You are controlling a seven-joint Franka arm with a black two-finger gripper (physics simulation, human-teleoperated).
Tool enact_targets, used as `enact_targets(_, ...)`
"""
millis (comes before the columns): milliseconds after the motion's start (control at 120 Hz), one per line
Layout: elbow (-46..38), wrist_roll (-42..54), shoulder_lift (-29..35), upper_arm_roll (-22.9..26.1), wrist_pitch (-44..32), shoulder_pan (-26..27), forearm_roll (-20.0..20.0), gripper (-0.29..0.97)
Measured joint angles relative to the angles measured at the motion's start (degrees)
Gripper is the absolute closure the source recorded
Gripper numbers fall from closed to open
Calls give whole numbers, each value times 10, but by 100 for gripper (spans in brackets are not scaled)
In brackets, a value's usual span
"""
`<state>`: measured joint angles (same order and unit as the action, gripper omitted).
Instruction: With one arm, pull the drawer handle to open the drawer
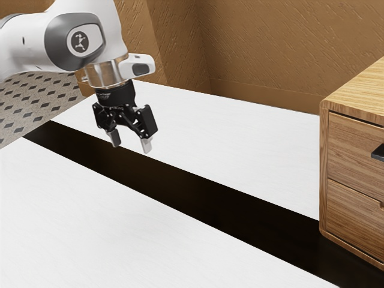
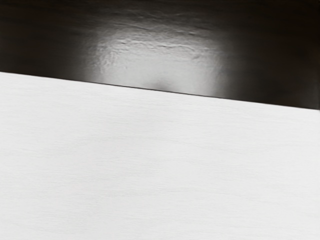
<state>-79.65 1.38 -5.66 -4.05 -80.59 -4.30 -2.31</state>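
A wooden drawer cabinet (image 1: 355, 174) stands at the exterior view's right edge, with two drawer fronts one above the other. A black handle (image 1: 378, 152) shows on the upper drawer at the frame's edge; both drawer fronts look flush with the cabinet. My gripper (image 1: 130, 141) hangs at the upper left, far from the cabinet, above a black stripe (image 1: 198, 198) on the white table (image 1: 72, 234). Its two fingers stand apart with nothing between them. In the wrist view the white table surface (image 2: 160, 170) lies under the hand, bordered by the glossy black stripe (image 2: 160, 45).
Brown textured walls (image 1: 270, 42) rise behind the table. A patterned floor (image 1: 36, 99) shows at the far left. White tabletop stretches between my gripper and the cabinet.
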Motion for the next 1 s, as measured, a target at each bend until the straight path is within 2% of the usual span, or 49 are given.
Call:
enact_targets(267,7,-1,1,0,1,0,1,0)
enact_targets(383,81,0,25,3,20,-3,1,0)
enact_targets(458,108,27,59,31,29,-25,-3,0)
enact_targets(483,114,46,68,42,29,-35,-10,0)
enact_targets(542,121,109,87,65,33,-56,-56,0)
enact_targets(600,124,176,94,111,45,-67,-96,0)
enact_targets(633,124,211,95,128,49,-41,-109,0)
enact_targets(683,125,260,95,140,53,33,-112,0)
enact_targets(775,124,340,93,144,48,194,-77,0)
enact_targets(825,124,379,89,144,40,264,-55,0)
enact_targets(883,124,420,77,151,29,315,-29,0)
enact_targets(958,139,464,18,156,9,371,-9,0)
enact_targets(1000,161,485,-19,158,0,378,-2,0)
